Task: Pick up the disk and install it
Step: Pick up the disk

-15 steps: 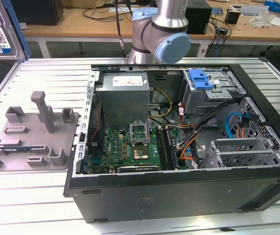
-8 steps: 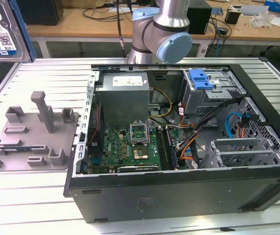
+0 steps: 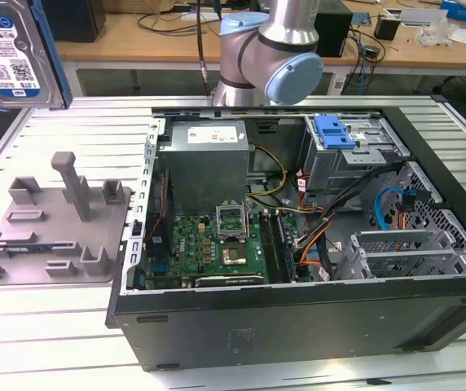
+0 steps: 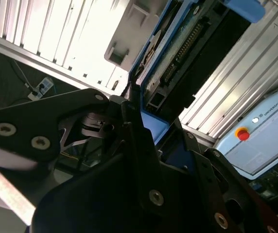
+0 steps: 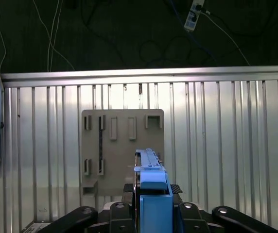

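The exterior view shows the disk (image 3: 9, 49), label outward, in its upper left corner. It is raised above the grey holder plate (image 3: 46, 240) and well apart from the open computer case (image 3: 298, 326), with the arm (image 3: 270, 49) at top centre. In the first wrist view, the gripper (image 5: 153, 196) points down over that plate, clamped on the disk's blue frame. The second wrist view shows the disk's connector side.

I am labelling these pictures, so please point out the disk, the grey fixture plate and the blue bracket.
disk (image 3: 5, 50), exterior view, on its printed label.
grey fixture plate (image 5: 123, 154), first wrist view, on its flat middle.
blue bracket (image 3: 333, 132), exterior view, on its top face.
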